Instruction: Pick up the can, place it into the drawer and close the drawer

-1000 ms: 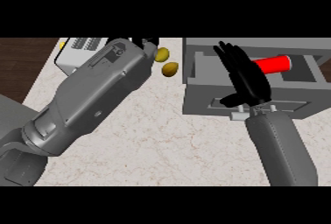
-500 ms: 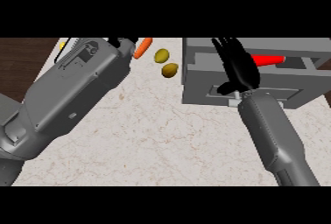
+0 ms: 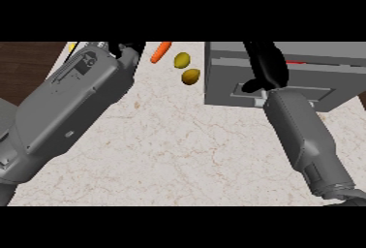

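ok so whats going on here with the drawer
The robot's right hand is laid against the front of the grey drawer, fingers straight. A sliver of the red can shows inside it. The left hand is at the far edge, near a carrot and two yellowish fruits.

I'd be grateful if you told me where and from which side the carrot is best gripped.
Grip the carrot across its middle, coming from above, with fingers on its two long sides. It lies flat and slanted on the counter, long and slim, so its narrow ends offer little to hold.
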Robot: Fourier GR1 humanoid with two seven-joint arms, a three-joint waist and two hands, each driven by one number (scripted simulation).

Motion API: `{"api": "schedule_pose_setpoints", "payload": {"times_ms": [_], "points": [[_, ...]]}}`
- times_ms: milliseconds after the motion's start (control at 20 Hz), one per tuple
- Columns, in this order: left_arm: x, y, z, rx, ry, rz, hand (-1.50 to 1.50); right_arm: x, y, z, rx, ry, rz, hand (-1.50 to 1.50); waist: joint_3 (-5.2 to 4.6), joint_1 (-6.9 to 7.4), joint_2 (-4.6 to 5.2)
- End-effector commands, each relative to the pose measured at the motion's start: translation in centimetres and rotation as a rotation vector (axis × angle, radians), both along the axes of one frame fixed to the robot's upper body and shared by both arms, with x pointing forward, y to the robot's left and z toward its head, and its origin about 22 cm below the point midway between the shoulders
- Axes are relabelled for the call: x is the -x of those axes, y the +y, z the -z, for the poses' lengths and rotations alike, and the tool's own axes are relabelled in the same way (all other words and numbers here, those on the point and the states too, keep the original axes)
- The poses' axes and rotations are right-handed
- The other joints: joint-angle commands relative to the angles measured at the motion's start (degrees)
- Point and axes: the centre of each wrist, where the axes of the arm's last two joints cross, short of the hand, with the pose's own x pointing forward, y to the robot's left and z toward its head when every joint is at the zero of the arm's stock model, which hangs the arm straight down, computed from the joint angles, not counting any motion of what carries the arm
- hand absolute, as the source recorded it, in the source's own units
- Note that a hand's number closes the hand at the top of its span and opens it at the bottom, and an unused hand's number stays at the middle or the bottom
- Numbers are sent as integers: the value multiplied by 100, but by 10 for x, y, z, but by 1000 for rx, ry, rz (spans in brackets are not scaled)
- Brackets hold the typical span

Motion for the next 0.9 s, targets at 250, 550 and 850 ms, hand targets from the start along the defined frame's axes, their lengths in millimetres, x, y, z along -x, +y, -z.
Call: {"api": "schedule_pose_setpoints", "payload": {"times_ms": [250,550,850], "points": [[13,17,-8,-9,-19,31,-150,-22,-3,-24,-29,-50,75,-150,77,229,104],[14,19,-18,-11,-17,32,-150,-31,3,-42,-27,-86,95,-150,79,225,155],[23,15,-16,-23,-22,37,-150,-39,-16,-71,-1,-70,120,-150,80,294,141]]}}
